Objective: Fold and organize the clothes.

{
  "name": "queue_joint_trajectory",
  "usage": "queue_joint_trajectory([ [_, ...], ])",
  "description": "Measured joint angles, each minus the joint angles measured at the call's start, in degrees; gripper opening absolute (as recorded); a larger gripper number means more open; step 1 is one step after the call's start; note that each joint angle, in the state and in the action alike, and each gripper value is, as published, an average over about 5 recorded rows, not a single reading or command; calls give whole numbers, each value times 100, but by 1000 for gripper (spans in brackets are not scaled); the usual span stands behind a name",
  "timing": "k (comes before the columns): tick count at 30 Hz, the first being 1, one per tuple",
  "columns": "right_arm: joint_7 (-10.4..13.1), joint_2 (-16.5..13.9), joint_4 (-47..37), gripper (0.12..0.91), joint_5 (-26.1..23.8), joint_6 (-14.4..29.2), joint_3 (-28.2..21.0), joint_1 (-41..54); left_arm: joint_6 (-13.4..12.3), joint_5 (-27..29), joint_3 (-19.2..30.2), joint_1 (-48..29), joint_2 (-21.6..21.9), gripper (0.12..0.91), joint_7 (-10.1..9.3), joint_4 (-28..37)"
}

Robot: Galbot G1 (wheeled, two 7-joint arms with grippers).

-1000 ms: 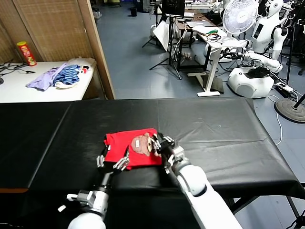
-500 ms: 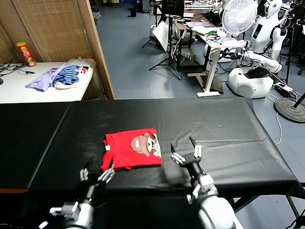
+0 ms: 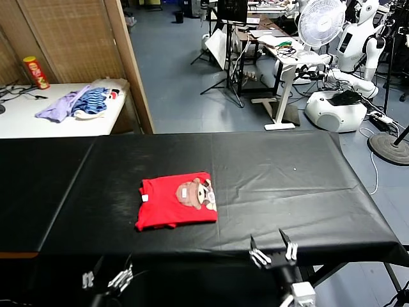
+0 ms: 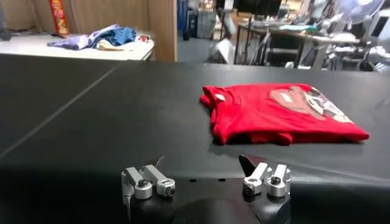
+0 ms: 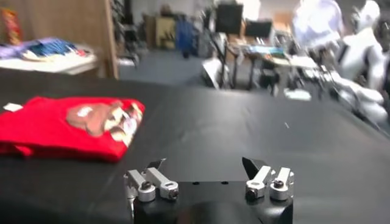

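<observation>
The red T-shirt [image 3: 177,201] lay folded into a compact rectangle on the black tabletop [image 3: 294,185], print side up, a little toward nine o'clock from the tabletop's middle and nearer its near edge than its far one. Its long axis ran from nine to three o'clock, with the cartoon print at the three-o'clock end and the small white tag at the nine-o'clock end.

Both tools sat low at the six-o'clock edge of the tabletop, clear of the cloth. The left tool [image 3: 107,279] had its fingers spread wide and held nothing; from it the shirt lay at about one o'clock. The right tool [image 3: 273,251] was likewise spread wide and empty; from it the shirt lay at about ten o'clock.

Neither tool touched the shirt. The left one looked slightly the nearer, facing the tag end, while the right faced the print end. The fold looked finished, so the tools would probably go on drawing back to rest and leave the bundle where it was.
</observation>
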Motion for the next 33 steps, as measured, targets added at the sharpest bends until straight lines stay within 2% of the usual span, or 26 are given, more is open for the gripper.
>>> queue_joint_trajectory([
  [3, 99, 23, 230, 798, 192, -175, 114, -319, 128, -27, -39, 112, -16, 798, 33, -178],
  [8, 108, 51, 387, 798, 278, -233, 228, -549, 175, 33, -47, 114, -27, 798, 159, -312],
  [20, 46, 55, 494, 798, 230, -252, 244, -645, 246, -29, -69, 185, 75, 798, 124, -439],
  [28, -27, 57, 480, 798, 143, -253, 196, -669, 509, -188, -79, 218, 92, 798, 66, -565],
  [33, -29, 57, 478, 798, 141, -253, 196, -671, 577, -220, -94, 239, 89, 798, 53, -610],
])
